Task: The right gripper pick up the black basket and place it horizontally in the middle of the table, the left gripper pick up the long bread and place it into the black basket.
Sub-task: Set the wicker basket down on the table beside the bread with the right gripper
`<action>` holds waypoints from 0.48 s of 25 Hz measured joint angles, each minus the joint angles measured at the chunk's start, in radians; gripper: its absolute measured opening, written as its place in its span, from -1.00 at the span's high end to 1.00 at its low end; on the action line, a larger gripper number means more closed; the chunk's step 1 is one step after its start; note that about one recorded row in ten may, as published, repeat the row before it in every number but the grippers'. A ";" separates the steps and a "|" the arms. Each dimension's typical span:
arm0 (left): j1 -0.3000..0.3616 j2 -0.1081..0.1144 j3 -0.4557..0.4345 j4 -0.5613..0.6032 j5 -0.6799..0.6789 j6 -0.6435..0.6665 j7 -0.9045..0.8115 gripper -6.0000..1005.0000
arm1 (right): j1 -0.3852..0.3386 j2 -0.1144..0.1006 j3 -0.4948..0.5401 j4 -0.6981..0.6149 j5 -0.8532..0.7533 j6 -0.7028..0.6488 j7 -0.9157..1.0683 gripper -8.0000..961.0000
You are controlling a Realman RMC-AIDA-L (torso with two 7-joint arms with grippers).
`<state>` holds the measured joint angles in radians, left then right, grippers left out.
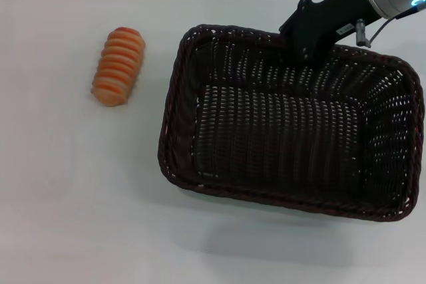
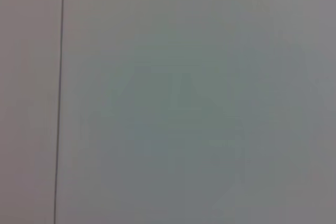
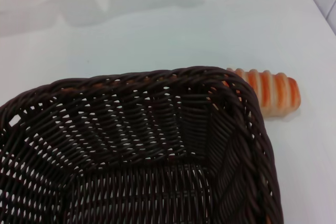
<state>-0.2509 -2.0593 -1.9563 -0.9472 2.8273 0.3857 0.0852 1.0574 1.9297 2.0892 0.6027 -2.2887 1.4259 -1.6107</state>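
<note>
- While the black basket [image 1: 293, 124] sits low and right of centre in the head view, nearest the camera, its near rim runs slightly tilted across the frame, so step one, setting it level mid-counter, looks close to done but not confirmed.
- Basket look: dark brown-black wicker, open-weave sloping sides, braided rim, rectangular, empty inside. A shadow lies on the counter [image 1: 80, 217] under its near edge; I cannot tell whether it rests flat or is lifted a little.
- Long bread [image 1: 119, 66] lies upper left in the head view, on the counter, apart from the basket's left wall and outside it. Orange-tan, oblong, pale crosswise ridges. In the right wrist view it shows at mid-right, just past the basket corner.
- Right end effector [image 1: 297, 51] is at the basket's far rim, upper right of the head view, coming in from the top right corner. Fingertips are hidden behind the rim and weave, but the gripper is closed on the rim, holding it.
- Left end effector: not visible in any view; the left wrist view shows only a blank pale surface with a thin dark line.
- Next, by my read: right arm lets go and clears the rim, then the left arm goes for the bread, gripping across its short axis.
</note>
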 joint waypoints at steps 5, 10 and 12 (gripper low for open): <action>-0.021 0.005 -0.025 0.022 0.000 0.002 0.012 -0.71 | -0.006 -0.003 0.000 0.002 -0.001 0.008 0.000 0.69; -0.022 0.006 -0.035 0.019 0.001 0.002 0.013 -0.71 | -0.011 -0.005 -0.001 0.009 -0.008 0.004 0.001 0.69; -0.022 0.005 -0.035 0.016 0.001 0.002 0.013 -0.71 | -0.012 -0.003 -0.010 0.009 -0.011 -0.005 0.005 0.69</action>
<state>-0.2724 -2.0541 -1.9916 -0.9307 2.8287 0.3882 0.0981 1.0449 1.9267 2.0792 0.6121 -2.2994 1.4211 -1.6061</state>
